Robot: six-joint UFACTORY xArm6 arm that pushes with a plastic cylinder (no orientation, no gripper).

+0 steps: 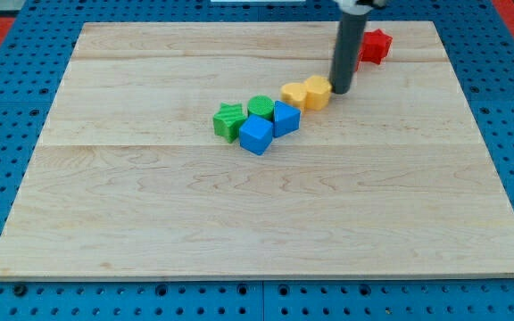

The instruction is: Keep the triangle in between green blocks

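While my tip [340,91] has no jaws to open or shut and holds nothing, it rests on the wooden board [150,223] just at the view's right of the yellow many-sided block [316,91], touching or nearly so. Beyond that sits a yellow heart-shaped block [294,92]. Farther toward the view's left lie the blue triangle-like block [285,117], touching the green round block [261,107], then the blue cube [256,135] and the green star block [228,120]. Behind my tip, partly hidden, is a red block [376,45]. Judging by this, the triangle lies beside the green pair, not between them; that remains.
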